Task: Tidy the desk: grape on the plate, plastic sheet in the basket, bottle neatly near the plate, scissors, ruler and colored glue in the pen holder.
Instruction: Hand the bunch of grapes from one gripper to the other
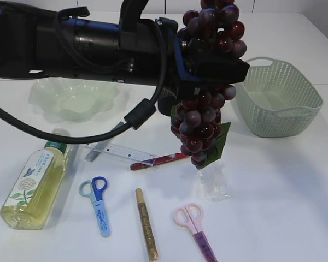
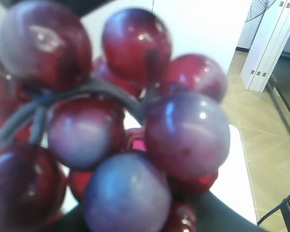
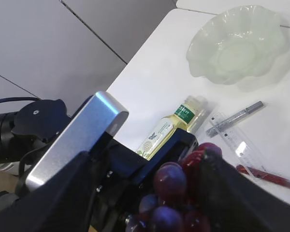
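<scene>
A dark red grape bunch (image 1: 199, 123) hangs in the air above the table's middle. My left gripper (image 1: 208, 68) reaches in from the left and is shut on its middle, and grapes (image 2: 135, 130) fill the left wrist view. From above, my right gripper (image 3: 147, 162) stands open around the top of the bunch (image 3: 171, 181), fingers wide apart. The crumpled plastic sheet (image 1: 214, 183) lies under the bunch. On the table lie the bottle (image 1: 35, 185), ruler (image 1: 120, 152), blue scissors (image 1: 98, 202), pink scissors (image 1: 197, 229), and red (image 1: 161, 160) and gold (image 1: 146, 224) glue pens. The pen holder is partly hidden behind my left gripper and the bunch.
The pale green plate (image 1: 74, 98) sits at the back left and the green basket (image 1: 279, 103) at the back right. A silver pen (image 1: 101, 147) lies beside the ruler. My left arm (image 1: 71, 43) spans the upper left of the exterior view.
</scene>
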